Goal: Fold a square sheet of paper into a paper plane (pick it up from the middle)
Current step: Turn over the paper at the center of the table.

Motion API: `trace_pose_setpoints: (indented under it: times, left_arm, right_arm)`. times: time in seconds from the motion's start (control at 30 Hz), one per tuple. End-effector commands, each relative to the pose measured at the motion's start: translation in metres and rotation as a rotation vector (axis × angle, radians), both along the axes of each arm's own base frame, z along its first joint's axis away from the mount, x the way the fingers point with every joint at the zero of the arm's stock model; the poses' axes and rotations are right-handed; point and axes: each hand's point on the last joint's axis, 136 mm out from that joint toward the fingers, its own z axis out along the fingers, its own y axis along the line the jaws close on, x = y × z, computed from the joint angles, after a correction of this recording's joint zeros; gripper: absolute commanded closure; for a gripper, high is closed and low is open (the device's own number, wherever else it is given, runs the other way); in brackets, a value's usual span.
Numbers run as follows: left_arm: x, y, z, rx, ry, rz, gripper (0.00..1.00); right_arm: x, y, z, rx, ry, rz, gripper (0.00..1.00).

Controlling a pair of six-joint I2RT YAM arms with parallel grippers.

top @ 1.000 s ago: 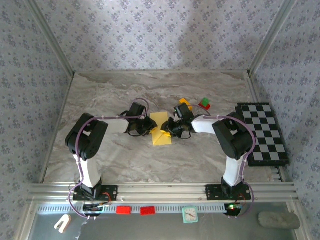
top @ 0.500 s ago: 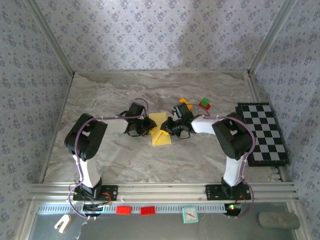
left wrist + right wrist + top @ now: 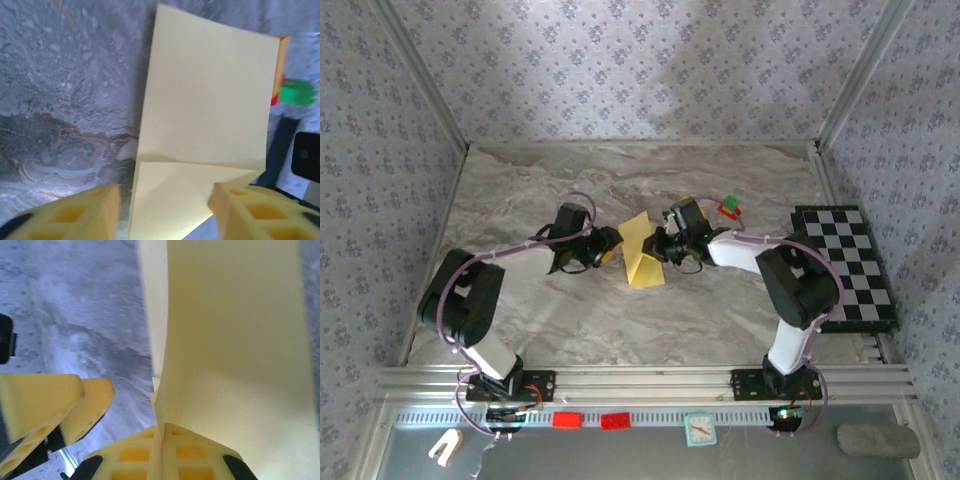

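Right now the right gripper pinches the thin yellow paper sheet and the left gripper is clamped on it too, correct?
Not quite. The right gripper is shut on the thin yellow paper sheet, but the left gripper is open, not clamped: the left wrist view shows its fingers standing wide apart, not pressing the sheet.

Far end of the square sheet of paper (image 3: 235, 340) beyond the right wrist view's top edge; green block (image 3: 297, 92) blurry in the left wrist view.

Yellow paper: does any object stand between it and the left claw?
Nothing visible does. The open left claw faces the yellow paper directly, with no object before it. The right claw is shut on the paper's opposite edge, beyond the sheet, not in the way.
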Motion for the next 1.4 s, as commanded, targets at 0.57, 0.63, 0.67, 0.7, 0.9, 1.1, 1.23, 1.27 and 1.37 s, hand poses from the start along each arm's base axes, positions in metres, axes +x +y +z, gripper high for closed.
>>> trace_pose_setpoints:
  times: [0.57,0.63,0.67,0.7,0.9,1.1,1.23,1.27,1.37]
  left_arm:
    - [-0.003,-0.057,0.135,-0.509,-0.375,-0.190,0.04]
    - [-0.003,-0.057,0.137,-0.506,-0.381,-0.194,0.09]
    - [-0.003,-0.057,0.138,-0.506,-0.387,-0.196,0.12]
    - [-0.003,-0.057,0.139,-0.505,-0.394,-0.200,0.15]
    - [-0.005,-0.057,0.142,-0.489,-0.411,-0.212,0.39]
    - [-0.003,-0.056,0.142,-0.480,-0.416,-0.211,0.60]
    - [-0.001,-0.054,0.140,-0.467,-0.414,-0.204,0.75]
    - [-0.001,-0.053,0.139,-0.462,-0.414,-0.203,0.79]
    - [-0.001,-0.052,0.134,-0.434,-0.410,-0.203,0.85]
  right_arm:
    - [0.014,-0.009,0.150,0.374,-0.230,0.074,0.97]
    - [0.015,-0.011,0.150,0.383,-0.223,0.070,0.96]
    - [0.015,-0.012,0.150,0.386,-0.217,0.066,0.96]
    - [0.016,-0.013,0.148,0.387,-0.211,0.064,0.96]
    - [0.016,-0.014,0.142,0.385,-0.189,0.061,0.95]
    - [0.016,-0.016,0.136,0.377,-0.169,0.052,0.91]
    - [0.015,-0.022,0.130,0.348,-0.159,0.039,0.81]
    - [0.015,-0.024,0.128,0.337,-0.158,0.034,0.77]
    - [0.015,-0.036,0.123,0.287,-0.170,0.001,0.61]
